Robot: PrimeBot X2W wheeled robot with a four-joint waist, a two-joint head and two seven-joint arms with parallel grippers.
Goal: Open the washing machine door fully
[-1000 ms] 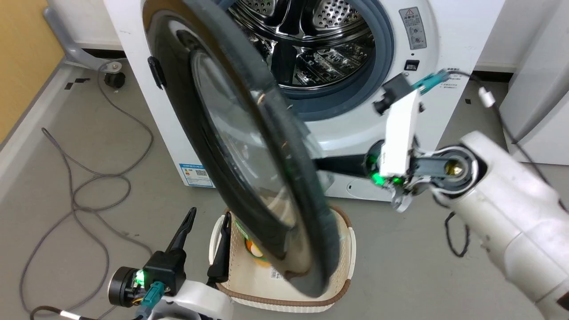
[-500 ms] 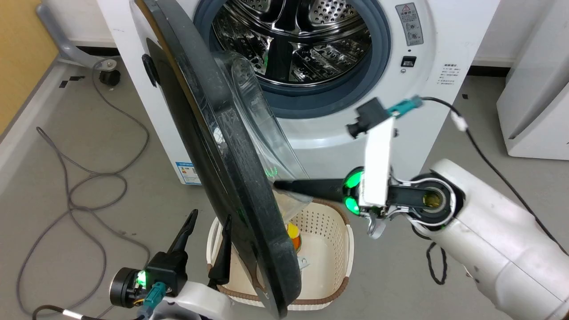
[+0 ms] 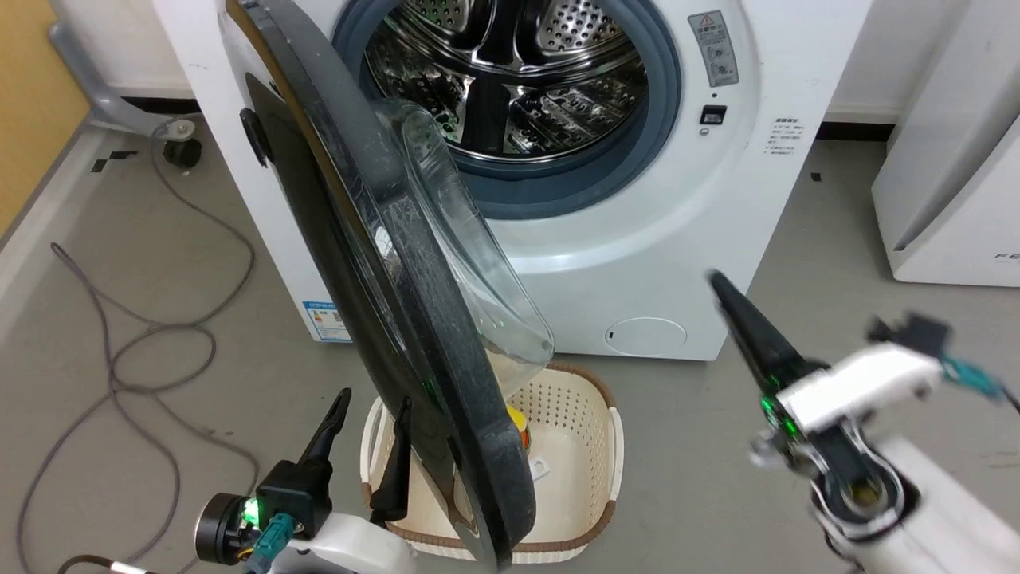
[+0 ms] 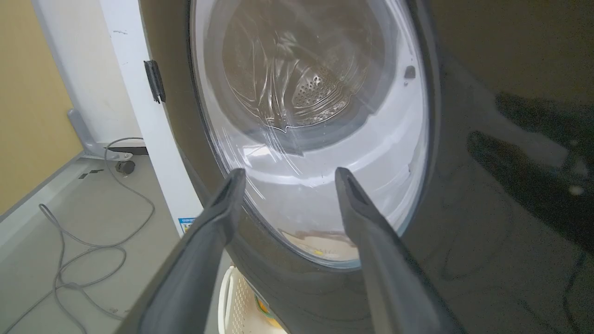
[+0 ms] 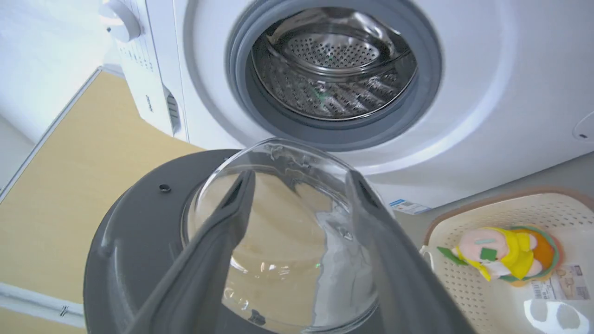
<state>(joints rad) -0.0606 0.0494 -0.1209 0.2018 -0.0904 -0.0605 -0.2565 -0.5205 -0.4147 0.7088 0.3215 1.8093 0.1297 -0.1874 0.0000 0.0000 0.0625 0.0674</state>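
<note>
One white washing machine (image 3: 637, 239) has its one black door (image 3: 414, 303) standing open at the left over one cream basket (image 3: 610, 446) holding one plush toy (image 5: 492, 253), with the left gripper (image 3: 374, 399) and right gripper (image 5: 301, 174) both spread wide and empty.

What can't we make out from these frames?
- Head view: the right gripper is blurred, so its jaw gap is unreadable there.
- Head view: the washing machine door hides much of the basket. The door's top is cut off by the frame edge.
- Head view: the text on the blue label is too small to read.
</note>
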